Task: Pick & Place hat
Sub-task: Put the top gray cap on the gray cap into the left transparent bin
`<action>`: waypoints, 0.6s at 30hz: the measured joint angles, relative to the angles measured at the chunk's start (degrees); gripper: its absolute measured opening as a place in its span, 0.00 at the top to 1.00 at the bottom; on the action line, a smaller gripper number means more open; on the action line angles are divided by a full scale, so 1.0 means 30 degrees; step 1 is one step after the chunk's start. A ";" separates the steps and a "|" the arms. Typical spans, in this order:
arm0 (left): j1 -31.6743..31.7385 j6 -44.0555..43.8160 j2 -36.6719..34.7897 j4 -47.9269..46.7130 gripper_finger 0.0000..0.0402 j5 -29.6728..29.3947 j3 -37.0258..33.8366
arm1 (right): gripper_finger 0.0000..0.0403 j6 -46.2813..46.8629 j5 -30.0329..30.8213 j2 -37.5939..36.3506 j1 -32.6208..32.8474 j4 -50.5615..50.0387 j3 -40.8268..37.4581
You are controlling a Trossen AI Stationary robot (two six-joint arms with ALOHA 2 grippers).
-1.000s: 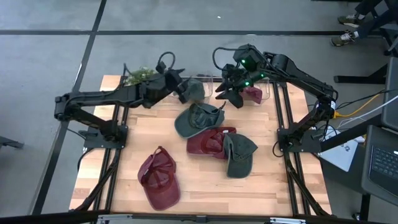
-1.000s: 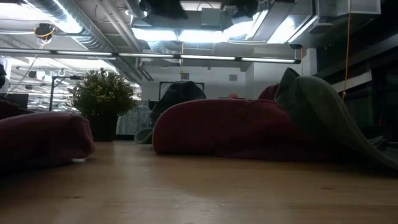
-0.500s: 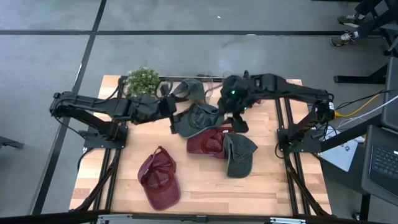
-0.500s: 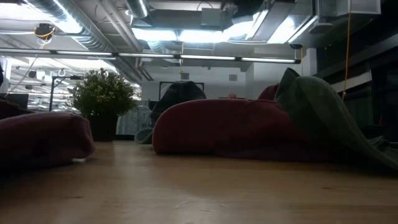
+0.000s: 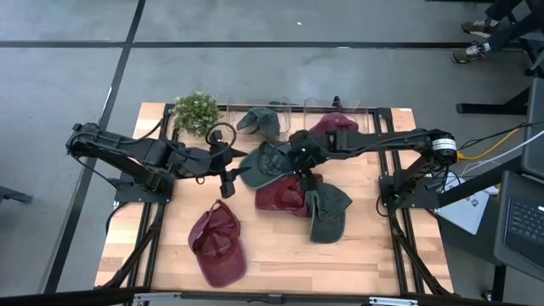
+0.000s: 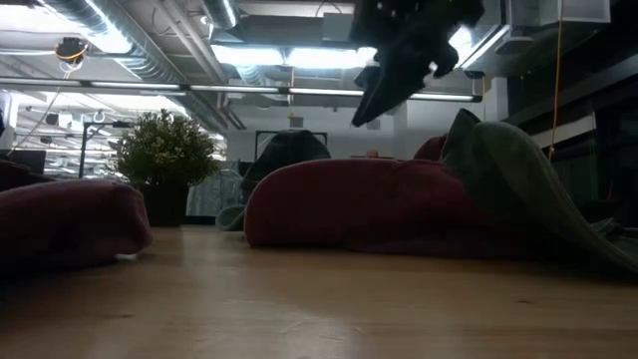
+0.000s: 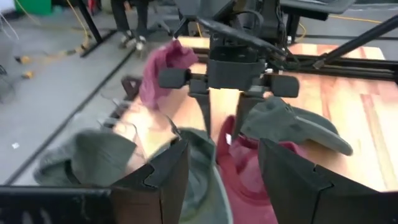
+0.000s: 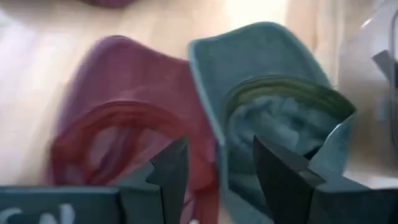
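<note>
Grippers withdrew from far edge toward worktop centre: left gripper (image 5: 228, 174) and right gripper (image 5: 303, 174) both spread, empty; green hat (image 5: 265, 164) between.

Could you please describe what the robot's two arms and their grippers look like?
Both arms are dark, slender, jointed tubes with black cable loops. The left gripper has two broad, dark, angular fingers with notched inner edges; the right gripper has matching ones. A small green light glows near the right wrist.

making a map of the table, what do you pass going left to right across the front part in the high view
Maroon cap → green cap, which lies partly on another maroon cap; that one's place in the order is unclear, so it is left out.
</note>
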 joint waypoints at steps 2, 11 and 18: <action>0.0000 -0.0640 0.0000 -0.0354 0.54 0.0171 0.0000 | 0.56 -0.0044 0.0000 0.0000 -0.0013 0.1863 -0.1019; 0.0007 -0.2109 0.0000 -0.1062 0.54 0.0930 0.0000 | 0.56 -0.0038 -0.0026 0.0000 -0.0029 0.7122 -0.4570; 0.0007 -0.3063 0.0000 -0.1389 0.54 0.0945 0.0000 | 0.56 -0.0016 0.0929 0.0000 -0.0403 0.7260 -0.5566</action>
